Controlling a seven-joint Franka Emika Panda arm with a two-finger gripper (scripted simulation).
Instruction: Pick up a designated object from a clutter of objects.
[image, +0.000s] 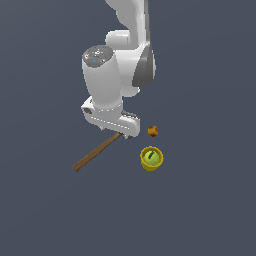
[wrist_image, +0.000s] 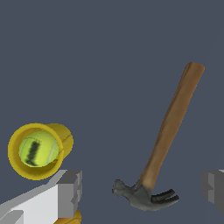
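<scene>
The claw is spread wide and holds nothing, and the dark head of the hammer lies right between its two fingers.

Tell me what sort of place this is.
Most likely a simulated test scene, not a real room: a plain, featureless dark grey floor with no walls or furniture, flatly rendered objects, namely a hammer, a yellow cup holding a green ball, a small fruit, and an open gripper.
</scene>
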